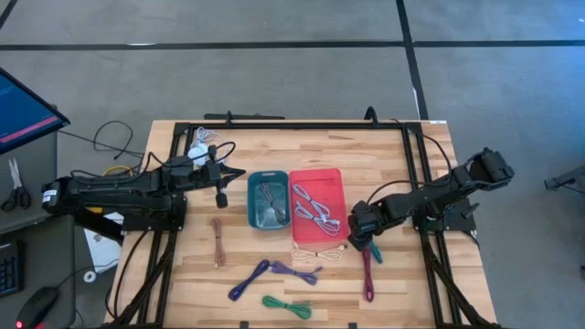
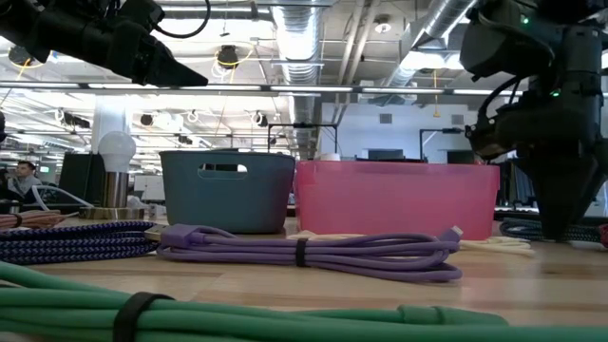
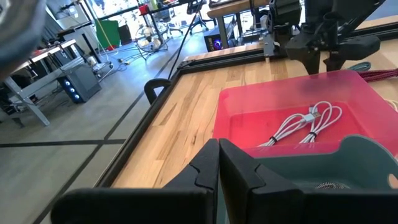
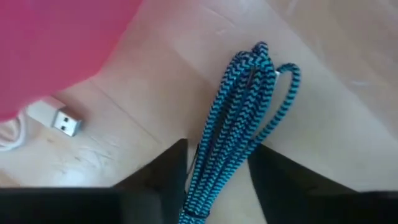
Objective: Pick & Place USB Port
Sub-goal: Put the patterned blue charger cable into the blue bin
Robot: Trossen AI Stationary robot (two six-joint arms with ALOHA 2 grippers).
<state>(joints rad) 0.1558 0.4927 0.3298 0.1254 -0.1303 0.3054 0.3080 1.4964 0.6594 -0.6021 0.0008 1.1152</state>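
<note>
Beside the pink bin [image 1: 317,183], the right hand [image 4: 217,165] straddles the unlabelled blue-braided cable [image 4: 239,118], fingers apart.

two bins [image 1: 268,180], about nine cable bundles [image 1: 249,280]

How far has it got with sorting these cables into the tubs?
Some cables already lie in the teal bin and the pink bin. The right end effector is low, fingers either side of a teal braided cable on the table. Brown, purple, green and maroon cables wait outside. The left end effector idles shut.
</note>
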